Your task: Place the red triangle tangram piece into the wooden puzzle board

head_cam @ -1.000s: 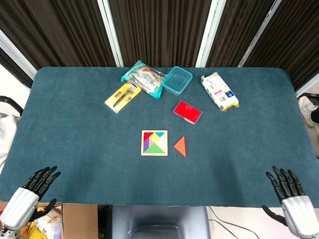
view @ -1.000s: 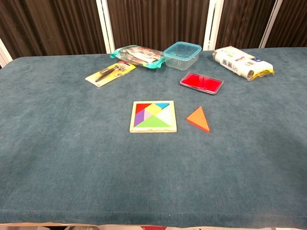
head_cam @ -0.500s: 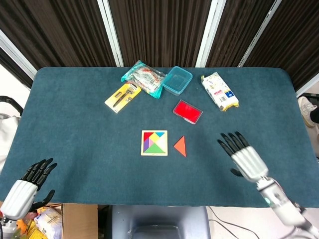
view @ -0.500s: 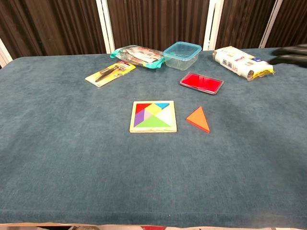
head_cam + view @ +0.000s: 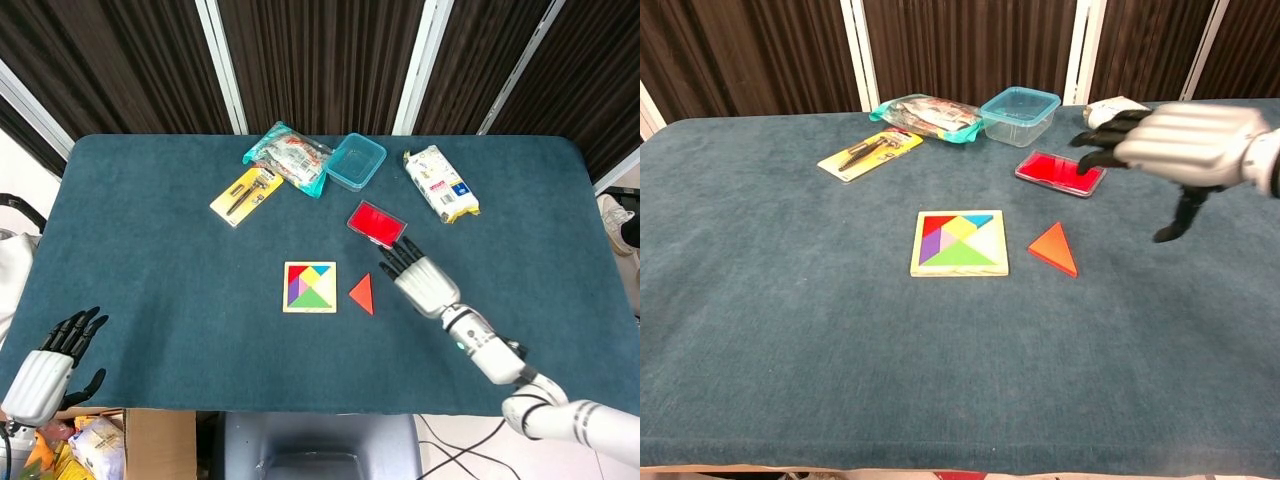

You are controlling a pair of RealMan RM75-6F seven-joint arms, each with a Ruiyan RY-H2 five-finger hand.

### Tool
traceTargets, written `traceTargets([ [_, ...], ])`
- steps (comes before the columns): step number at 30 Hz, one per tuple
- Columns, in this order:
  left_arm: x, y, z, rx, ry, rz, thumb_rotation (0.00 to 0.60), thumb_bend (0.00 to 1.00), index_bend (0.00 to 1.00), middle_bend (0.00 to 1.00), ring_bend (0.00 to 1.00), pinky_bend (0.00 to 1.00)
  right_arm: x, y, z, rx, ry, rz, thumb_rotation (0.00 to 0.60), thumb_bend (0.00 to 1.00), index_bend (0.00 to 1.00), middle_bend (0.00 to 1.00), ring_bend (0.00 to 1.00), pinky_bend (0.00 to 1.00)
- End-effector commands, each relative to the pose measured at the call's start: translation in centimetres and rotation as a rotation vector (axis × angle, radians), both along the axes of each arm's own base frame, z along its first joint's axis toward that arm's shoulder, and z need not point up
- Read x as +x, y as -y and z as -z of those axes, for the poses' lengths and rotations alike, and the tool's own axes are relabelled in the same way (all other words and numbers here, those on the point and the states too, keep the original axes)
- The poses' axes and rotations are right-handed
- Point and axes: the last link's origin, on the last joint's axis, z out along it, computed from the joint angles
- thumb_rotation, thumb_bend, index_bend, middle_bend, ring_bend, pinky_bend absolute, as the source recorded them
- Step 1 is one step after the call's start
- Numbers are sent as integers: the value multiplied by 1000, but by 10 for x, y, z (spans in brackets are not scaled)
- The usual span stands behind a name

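Note:
The red triangle (image 5: 362, 293) (image 5: 1054, 248) lies flat on the blue cloth just right of the wooden puzzle board (image 5: 310, 287) (image 5: 959, 243). The board holds several coloured pieces, with a pale unfilled patch at its right side. My right hand (image 5: 418, 276) (image 5: 1175, 146) hovers open above the cloth, a little to the right of the triangle, fingers spread and holding nothing. My left hand (image 5: 47, 363) hangs open off the table's near left corner, seen only in the head view.
A red flat case (image 5: 377, 223) (image 5: 1060, 172) lies just behind the triangle, under my right hand's fingertips. At the back sit a teal tub (image 5: 355, 161), a plastic packet (image 5: 287, 156), a yellow tool card (image 5: 245, 195) and a white pack (image 5: 440, 183).
My right hand has swung in from the near right edge toward the table's middle, now hovering beside the triangle. My left hand has sunk slightly lower at the left corner.

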Motion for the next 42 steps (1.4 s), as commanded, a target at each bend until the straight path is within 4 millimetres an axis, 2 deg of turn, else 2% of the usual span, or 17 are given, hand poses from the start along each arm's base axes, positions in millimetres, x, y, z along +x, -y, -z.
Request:
traceTargets([
  [1,-1,0,-1,1,2,-2,600,412,0,0,0,134,8,7,21,31,-35,-20,600,250,326,0,0,0],
  [12,-2,0,-3,1,13,-2,600,410,0,0,0,135,26,14,57,77,-69,-52,600,326,362,0,0,0],
  [30,-3,2,-6,-2,23,2,600,414,0,0,0,137,27,15,71,77,-127,-42,600,382,423,0,0,0],
  [38,-3,2,-7,-4,24,3,600,413,0,0,0,137,27,15,74,67,-141,-45,600,385,509,0,0,0],
  [42,-2,3,-7,-3,25,5,600,413,0,0,0,136,28,16,74,61,-139,-39,600,385,521,0,0,0],
])
